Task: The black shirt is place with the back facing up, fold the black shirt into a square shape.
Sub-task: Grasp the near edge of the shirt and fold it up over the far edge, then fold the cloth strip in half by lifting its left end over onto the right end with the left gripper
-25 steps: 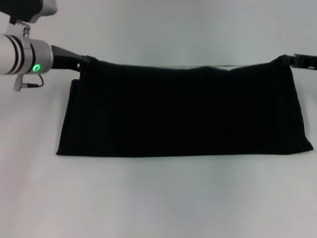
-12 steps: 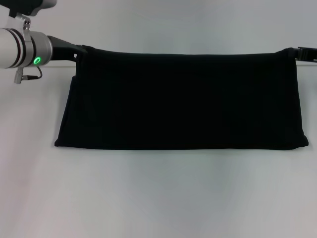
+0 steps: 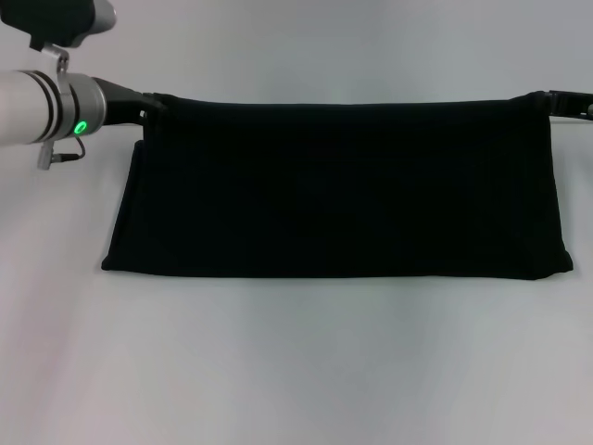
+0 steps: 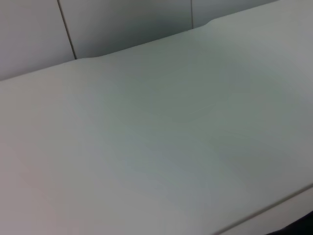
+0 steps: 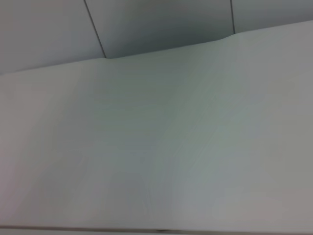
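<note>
Shirt (image 3: 338,190) held with its far edge up off the white table (image 3: 296,371) as a wide black band, already doubled over by the look of it. Left gripper (image 3: 148,104) sits at its far left corner, right gripper (image 3: 548,100) at the far right corner, the far edge stretched straight between them. Fingers merge with the black cloth, but both grippers are nearly shut, pinching fabric. Wrist views show only bare table.

Judgement: light, limp, non-slippery cloth; sags anywhere unsupported. Best held at the corners in each gripper, both lifted together, keeping the edge taut so the next fold lands square.
</note>
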